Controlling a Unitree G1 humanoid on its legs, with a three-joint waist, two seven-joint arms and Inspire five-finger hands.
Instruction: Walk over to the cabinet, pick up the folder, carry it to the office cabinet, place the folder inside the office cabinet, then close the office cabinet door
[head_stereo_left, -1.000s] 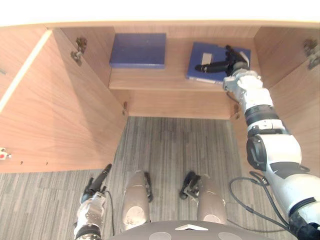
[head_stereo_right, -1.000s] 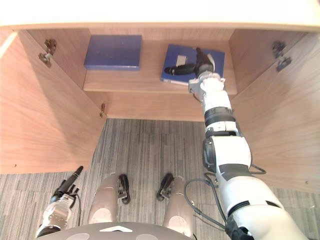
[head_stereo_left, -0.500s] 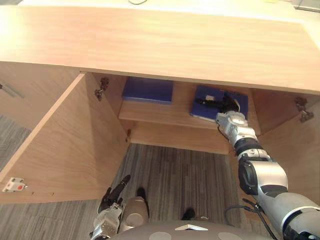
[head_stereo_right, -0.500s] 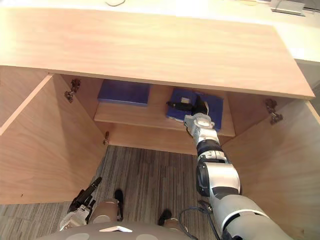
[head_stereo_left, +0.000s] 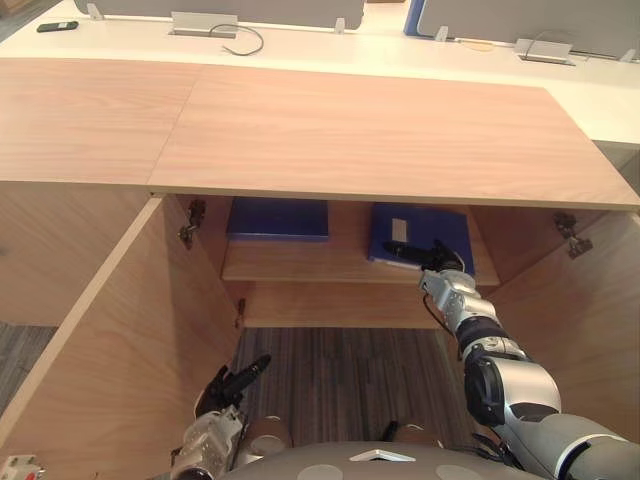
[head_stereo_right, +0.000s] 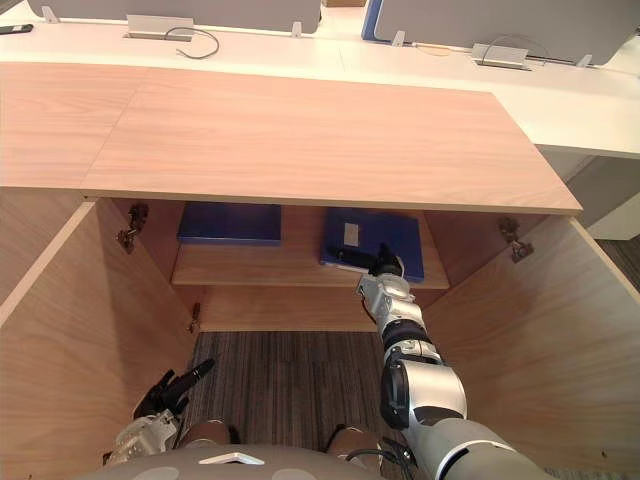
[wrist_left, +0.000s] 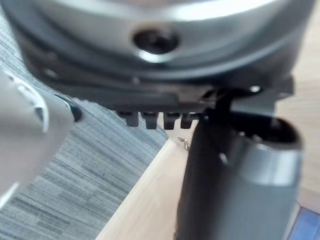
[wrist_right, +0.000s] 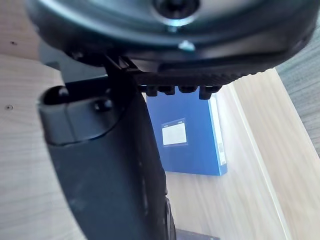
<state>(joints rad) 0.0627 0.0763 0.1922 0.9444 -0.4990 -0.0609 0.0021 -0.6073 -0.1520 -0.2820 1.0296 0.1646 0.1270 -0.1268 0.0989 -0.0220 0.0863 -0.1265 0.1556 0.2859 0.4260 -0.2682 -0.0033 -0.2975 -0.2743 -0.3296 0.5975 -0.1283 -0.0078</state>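
Note:
Two blue folders lie flat on the shelf (head_stereo_left: 300, 268) inside the open office cabinet. The right folder (head_stereo_left: 428, 228) has a white label; the left folder (head_stereo_left: 278, 217) is plain on top. My right hand (head_stereo_left: 428, 259) reaches into the cabinet and rests at the front edge of the right folder, its fingers straight and its thumb pointing left across the cover. In the right wrist view a blue labelled folder (wrist_right: 192, 135) lies on the wood past the thumb (wrist_right: 107, 170). My left hand (head_stereo_left: 232, 384) hangs low over the carpet, open and holding nothing.
Both cabinet doors stand wide open: the left door (head_stereo_left: 95, 340) and the right door (head_stereo_left: 575, 320). The cabinet's wooden top (head_stereo_left: 350, 130) overhangs the shelf. Behind it runs a white desk (head_stereo_left: 300, 45) with monitor bases and a cable. Grey carpet (head_stereo_left: 340, 370) lies below.
The camera has tilted up, bringing the cabinet top and desk into view. My right hand has drawn back from the middle of the right folder to its front edge; the folder stays on the shelf.

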